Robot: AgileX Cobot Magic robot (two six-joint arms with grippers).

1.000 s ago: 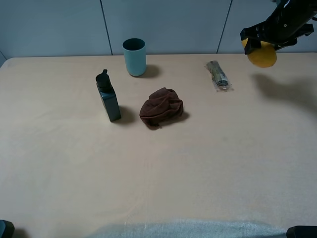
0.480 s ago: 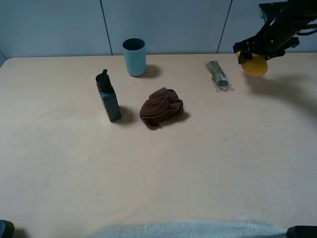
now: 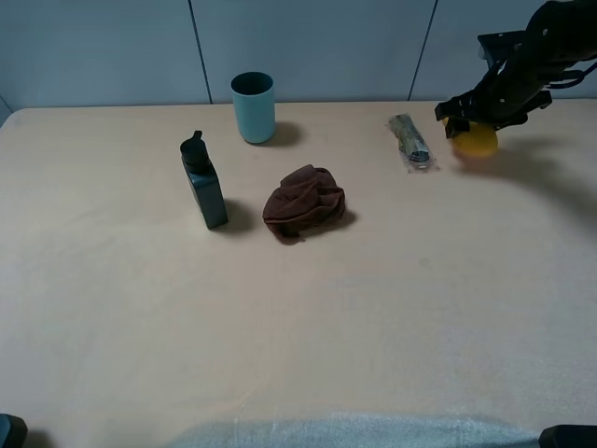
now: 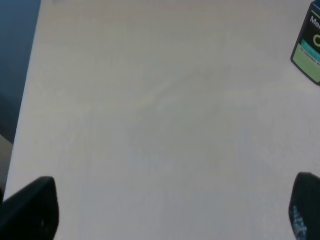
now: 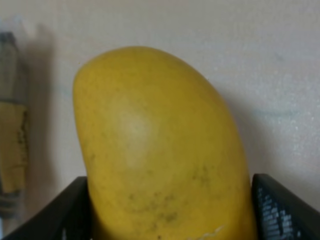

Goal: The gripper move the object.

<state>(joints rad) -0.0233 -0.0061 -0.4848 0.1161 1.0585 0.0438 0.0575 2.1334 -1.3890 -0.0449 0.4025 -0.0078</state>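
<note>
Left wrist view shows the left end effector (image 4: 170,210) spread wide, hanging over the bare surface (image 4: 150,100). Exterior high view, from the left: a dark bottle (image 3: 205,187) stands upright, a blue cup (image 3: 253,107) behind it, a brown cloth (image 3: 304,213) just right of the bottle, and a clear-wrapped packet (image 3: 410,142) farther right. Beside the packet, the right arm (image 3: 550,37) bends down from the far right corner. Its right end effector (image 3: 472,123) pinches the mango (image 3: 477,143) low over the surface, with both fingers (image 5: 55,212) pressed to the fruit's sides.
</note>
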